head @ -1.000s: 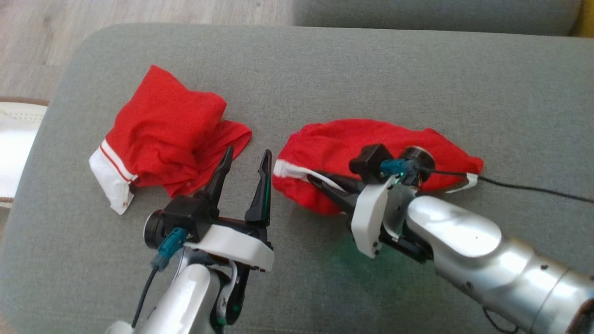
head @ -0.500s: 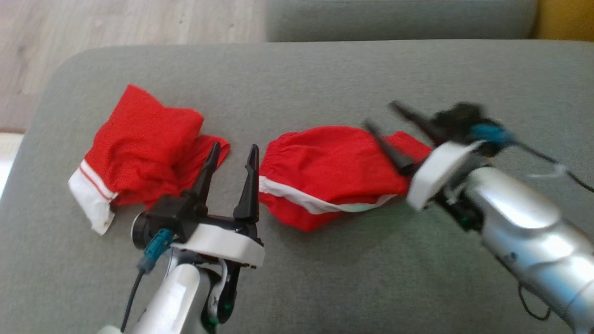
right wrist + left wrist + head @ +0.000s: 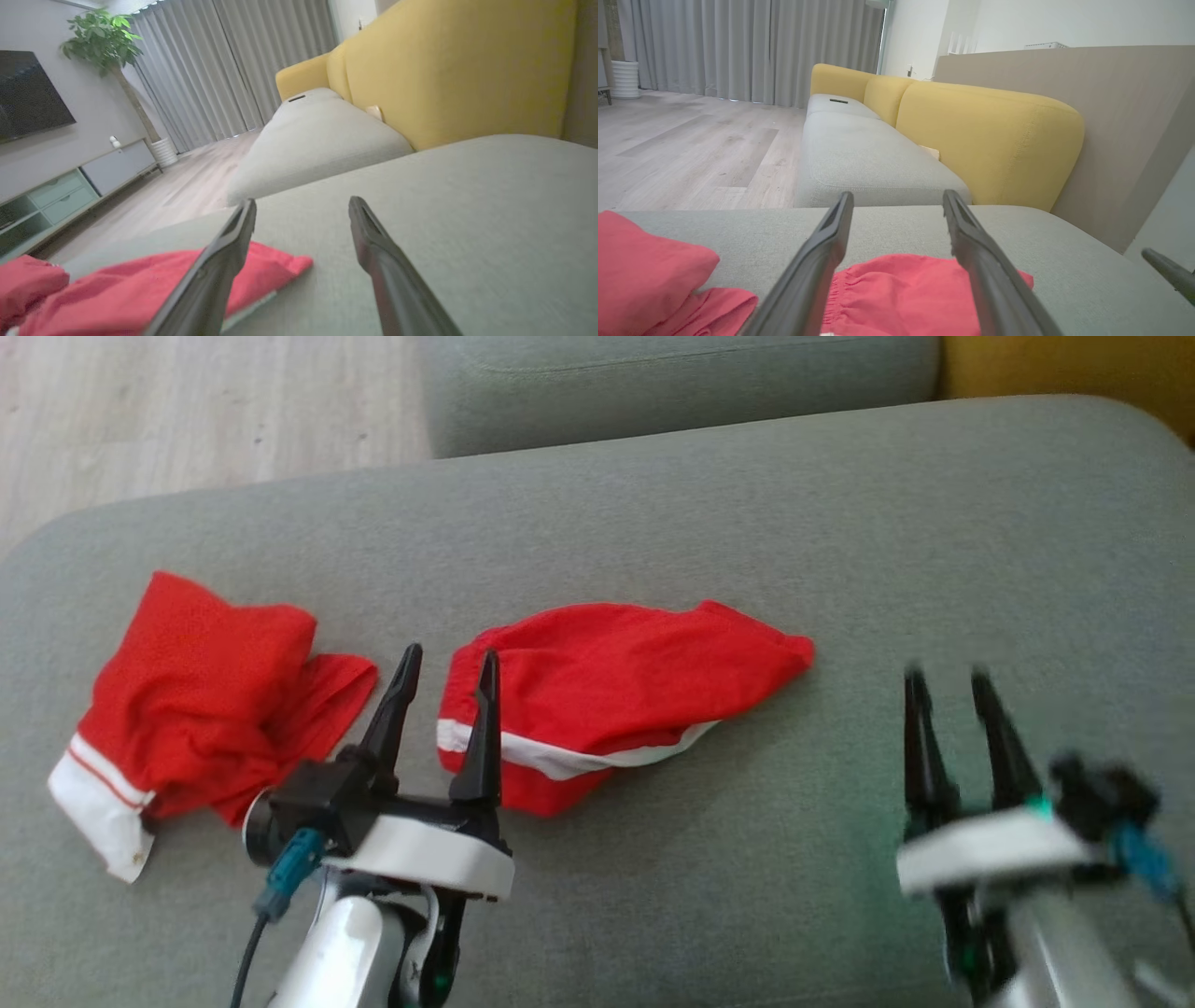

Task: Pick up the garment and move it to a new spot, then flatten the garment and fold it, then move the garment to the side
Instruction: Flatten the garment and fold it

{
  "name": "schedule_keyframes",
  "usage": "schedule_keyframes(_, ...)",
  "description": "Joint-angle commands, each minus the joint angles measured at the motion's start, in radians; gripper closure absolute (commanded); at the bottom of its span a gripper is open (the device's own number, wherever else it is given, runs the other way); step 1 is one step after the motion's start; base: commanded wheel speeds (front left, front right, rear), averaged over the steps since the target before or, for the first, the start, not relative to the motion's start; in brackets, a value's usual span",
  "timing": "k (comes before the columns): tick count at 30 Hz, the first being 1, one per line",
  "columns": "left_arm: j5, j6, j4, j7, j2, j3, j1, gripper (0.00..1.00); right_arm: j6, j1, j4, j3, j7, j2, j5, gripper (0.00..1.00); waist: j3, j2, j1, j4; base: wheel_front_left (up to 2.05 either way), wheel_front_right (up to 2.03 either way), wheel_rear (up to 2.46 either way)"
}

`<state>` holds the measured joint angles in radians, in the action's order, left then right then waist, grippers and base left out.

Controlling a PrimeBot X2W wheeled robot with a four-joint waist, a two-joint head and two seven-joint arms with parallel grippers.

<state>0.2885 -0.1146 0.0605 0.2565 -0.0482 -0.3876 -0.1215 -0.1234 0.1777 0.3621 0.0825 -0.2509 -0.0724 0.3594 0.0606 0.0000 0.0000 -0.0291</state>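
Observation:
The garment point(image 3: 616, 686) is red with a white band and lies loosely folded in the middle of the grey sofa cushion point(image 3: 887, 523). My left gripper point(image 3: 446, 658) stands open at its left end, holding nothing, one fingertip over the garment's edge. In the left wrist view the garment point(image 3: 901, 289) lies under and between that gripper's point(image 3: 897, 196) spread fingers. My right gripper point(image 3: 945, 677) is open and holding nothing, apart from the garment to its left. In the right wrist view the garment point(image 3: 117, 289) lies to the left of that gripper point(image 3: 303, 203).
A second crumpled red garment point(image 3: 187, 709) with a white hem lies at the cushion's left end, also red in the left wrist view point(image 3: 644, 270). Wooden floor point(image 3: 187, 411) lies beyond the cushion's far-left edge. A yellow backrest point(image 3: 985, 135) rises to the right.
My right gripper opened, let go of the garment and drew back to the lower right. The garment now lies spread on the cushion. The head camera has shifted; the left gripper kept its pose.

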Motion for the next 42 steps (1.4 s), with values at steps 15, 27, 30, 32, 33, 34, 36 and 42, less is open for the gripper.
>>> schedule_keyframes(15, -0.026, 0.020, -0.027, 0.005, -0.002, 0.026, -0.030, 0.00, -0.007, -0.075, -0.152, -0.064, 0.016, 0.022, -0.038, 0.00, 0.035, 0.0000, 0.0000, -0.005, 0.00, 0.00, 0.00)
schedule_keyframes(27, -0.027, 0.020, -0.024, 0.005, -0.002, -0.017, -0.087, 0.00, -0.007, 0.163, 0.056, -0.079, 0.268, 0.022, -0.027, 0.00, 0.137, 0.0000, 0.0000, 0.060, 0.00, 0.00, 0.00)
schedule_keyframes(30, -0.022, 0.017, -0.022, 0.005, -0.002, -0.031, -0.099, 0.00, -0.007, 0.214, 0.129, -0.082, 0.313, 0.022, 0.017, 0.00, 0.148, 0.0000, 0.0000, 0.079, 0.00, 0.00, 0.00)
schedule_keyframes(32, -0.019, 0.015, -0.022, 0.005, -0.002, -0.040, -0.105, 0.00, -0.007, 0.240, 0.175, -0.085, 0.341, 0.022, 0.046, 0.00, 0.156, 0.0000, 0.0000, 0.089, 0.00, 0.00, 0.00)
schedule_keyframes(33, -0.018, 0.013, -0.022, 0.005, -0.002, -0.045, -0.107, 0.00, -0.007, 0.254, 0.196, -0.087, 0.351, 0.022, 0.073, 0.00, 0.159, 0.0000, 0.0000, 0.095, 0.00, 0.00, 0.00)
schedule_keyframes(34, -0.016, 0.012, -0.023, 0.005, -0.002, -0.048, -0.108, 0.00, -0.007, 0.267, 0.215, -0.085, 0.359, 0.022, 0.086, 0.00, 0.162, 0.0000, 0.0000, 0.098, 0.00, 0.00, 0.00)
schedule_keyframes(36, -0.013, 0.011, -0.023, 0.005, -0.002, -0.058, -0.109, 0.00, -0.007, 0.290, 0.252, -0.088, 0.368, 0.022, 0.087, 0.00, 0.167, 0.0000, 0.0000, 0.107, 0.00, 0.00, 0.00)
schedule_keyframes(42, -0.010, 0.008, -0.020, 0.005, -0.002, -0.062, -0.111, 0.00, -0.007, 0.337, 0.334, -0.086, 0.362, 0.022, 0.093, 0.86, 0.177, 0.0000, 0.0000, 0.124, 0.00, 0.00, 0.00)
